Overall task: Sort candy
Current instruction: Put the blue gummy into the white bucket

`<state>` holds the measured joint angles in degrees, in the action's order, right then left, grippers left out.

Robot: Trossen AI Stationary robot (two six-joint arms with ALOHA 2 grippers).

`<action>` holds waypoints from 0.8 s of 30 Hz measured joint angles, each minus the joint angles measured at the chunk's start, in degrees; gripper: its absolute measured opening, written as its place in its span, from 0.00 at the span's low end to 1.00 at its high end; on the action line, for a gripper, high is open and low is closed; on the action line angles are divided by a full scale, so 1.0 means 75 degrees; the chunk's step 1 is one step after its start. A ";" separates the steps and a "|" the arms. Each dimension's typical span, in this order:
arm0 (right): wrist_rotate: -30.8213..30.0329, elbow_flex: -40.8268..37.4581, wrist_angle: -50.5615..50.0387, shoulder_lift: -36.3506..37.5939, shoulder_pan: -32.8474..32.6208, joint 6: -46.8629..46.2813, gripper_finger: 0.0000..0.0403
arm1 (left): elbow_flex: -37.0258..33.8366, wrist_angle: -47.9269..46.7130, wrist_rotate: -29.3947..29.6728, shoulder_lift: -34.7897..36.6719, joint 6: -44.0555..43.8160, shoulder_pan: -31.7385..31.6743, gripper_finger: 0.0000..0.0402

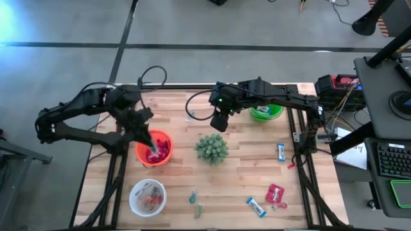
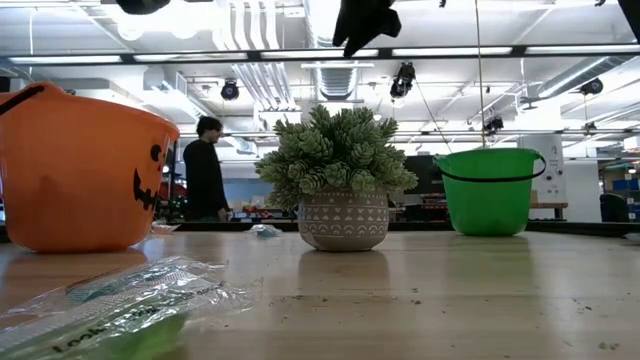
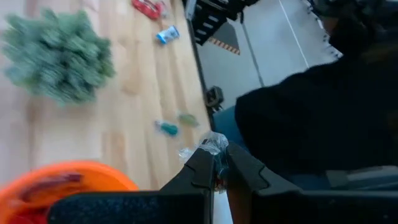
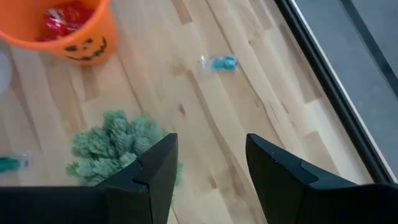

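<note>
Careful: your left tool (image 1: 153, 145) is pinched on a clear-wrapped candy (image 3: 214, 144) above the orange bucket (image 1: 142, 154), while the right tool (image 4: 208, 165), empty and parted, could clip the plant (image 1: 212, 148) descending.

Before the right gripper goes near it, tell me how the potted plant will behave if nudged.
The potted plant would probably slide rather than roll: its pot sits flat on the table. The foliage spreads wider than the pot, so a push up high might tip it. The leaves look soft and would likely give.
</note>
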<state>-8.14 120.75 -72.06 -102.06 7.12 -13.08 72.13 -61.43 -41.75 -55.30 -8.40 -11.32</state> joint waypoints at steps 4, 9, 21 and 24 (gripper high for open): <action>-0.0010 0.0000 -0.0206 0.0000 0.0152 -0.0059 0.45 | -0.0209 0.0009 0.0867 0.0339 -0.0895 0.0796 0.00; -0.0006 0.0000 -0.0624 0.0000 0.0219 0.0008 0.45 | -0.0574 0.0021 0.2094 0.0659 -0.2141 0.1873 0.00; -0.0005 -0.0003 -0.2201 0.0050 0.0223 0.0094 0.44 | -0.2062 0.1923 0.2908 0.0698 -0.5345 0.4114 0.00; -0.0003 -0.0003 -0.2360 0.0050 0.0223 0.0216 0.43 | -0.2442 0.2833 0.3044 0.0548 -0.6016 0.4679 0.00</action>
<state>-8.16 120.73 -89.76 -101.69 8.80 -11.46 53.82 -40.19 -18.92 -51.19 -53.52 23.77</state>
